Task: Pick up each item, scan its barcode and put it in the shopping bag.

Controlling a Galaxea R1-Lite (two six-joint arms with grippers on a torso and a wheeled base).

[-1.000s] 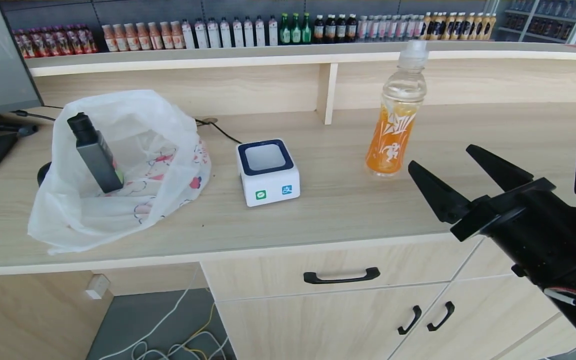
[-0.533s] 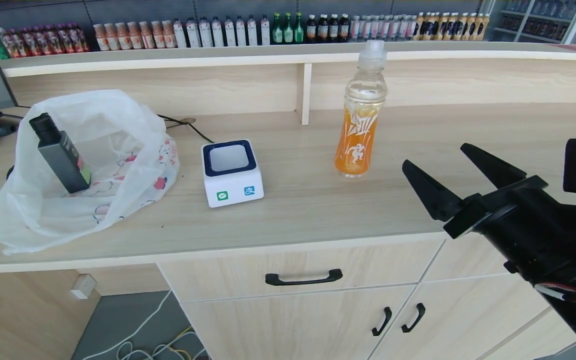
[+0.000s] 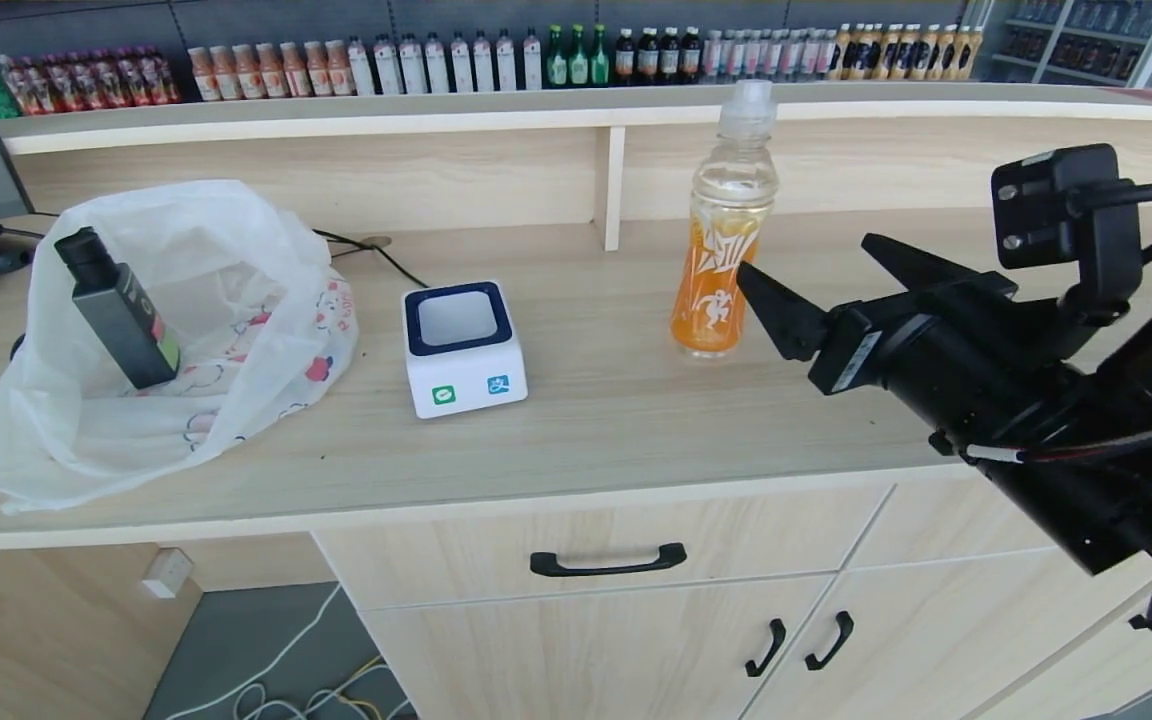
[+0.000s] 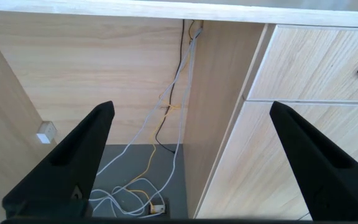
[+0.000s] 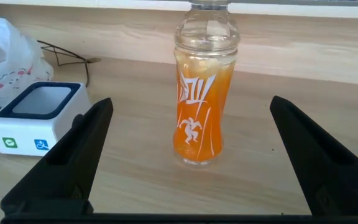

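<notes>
An orange drink bottle with a clear cap stands upright on the wooden counter. My right gripper hangs open just to its right, level with its lower half and not touching it. In the right wrist view the bottle stands between and beyond the open fingers. A white barcode scanner sits mid-counter. The white shopping bag lies open at the left with a dark grey bottle leaning inside. My left gripper is open below the counter, facing the cabinet side.
A raised shelf with a vertical divider backs the counter, and rows of drinks stand behind it. A cable runs behind the scanner. Drawer handles are below the counter edge. Cables hang under the counter.
The head camera panned right early on. Since then my right gripper has risen and moved left, up to the orange bottle. The bottle, scanner and bag stay put.
</notes>
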